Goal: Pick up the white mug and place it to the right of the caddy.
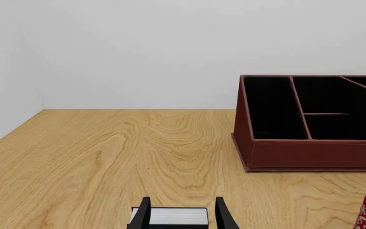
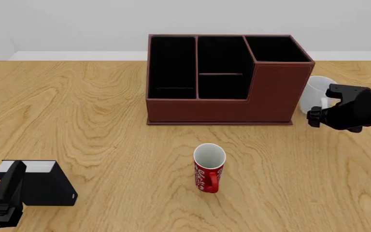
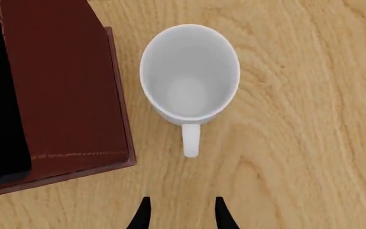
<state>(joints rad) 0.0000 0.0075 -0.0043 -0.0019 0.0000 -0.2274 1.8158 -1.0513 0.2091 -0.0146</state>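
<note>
The white mug (image 2: pixel 316 93) stands upright on the table (image 2: pixel 95 125) just beside the caddy's (image 2: pixel 227 79) right wall, a narrow strip of bare wood showing between them in the right wrist view. To the mug's right and toward the near edge the wood is open. The caddy sits toward the back of the table, near the wall, its taller section at the right rear corner next to the mug.

All the caddy's black-lined compartments look empty, and the mug's bowl (image 3: pixel 189 71) is empty too (mouth straight up, long axis vertical). Its handle (image 3: pixel 190 139) points toward the near side of the table, at the right gripper (image 3: pixel 180 214), whose fingers are parted and holding nothing, just short of the handle.

The red mug (image 2: pixel 208 168) stands alone in front of the caddy, well apart from it. At the near left corner the left gripper (image 1: pixel 181 215) is spread wide around the small black box (image 2: pixel 40 183), whether touching it I can't tell.
</note>
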